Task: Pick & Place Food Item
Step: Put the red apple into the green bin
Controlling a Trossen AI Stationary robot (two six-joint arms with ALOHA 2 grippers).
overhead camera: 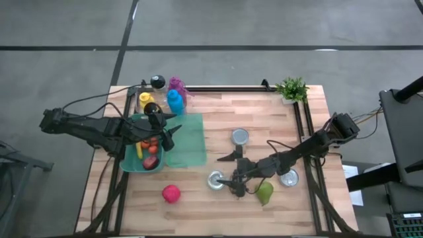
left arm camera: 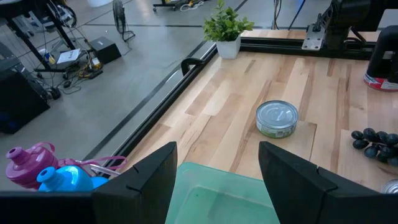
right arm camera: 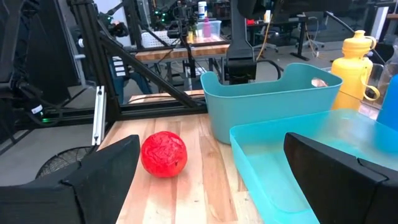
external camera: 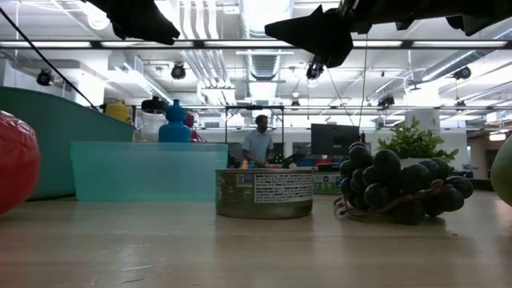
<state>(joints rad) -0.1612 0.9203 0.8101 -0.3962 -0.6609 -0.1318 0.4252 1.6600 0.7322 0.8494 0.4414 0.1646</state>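
The green pear [overhead camera: 265,192] lies on the wooden table [overhead camera: 264,119], just beside the right gripper [overhead camera: 236,188] in the high view. That gripper's jaws stand spread and empty, with a tin [overhead camera: 216,180] close by them, a second tin [overhead camera: 240,137] farther off and a third [overhead camera: 289,177] under the arm. The left gripper [overhead camera: 166,135] hovers over the teal bin [overhead camera: 132,163], which holds fruit, and beside the clear green tray [overhead camera: 188,140]; its jaws are apart, gripping nothing. A red ball [overhead camera: 171,193] lies below the bin.

In the low view a labelled tin [external camera: 264,192] stands next to dark grapes [external camera: 396,186], both grippers dark overhead.

The left wrist view shows its fingers [left arm camera: 143,183] parted over the tray's rim [left arm camera: 211,169], a tin [left arm camera: 277,118] and a potted plant [left arm camera: 227,28] beyond.

The right wrist view shows wide-spread fingers [right arm camera: 99,177], the red ball [right arm camera: 163,154] ahead between them, the bin [right arm camera: 273,96] behind.
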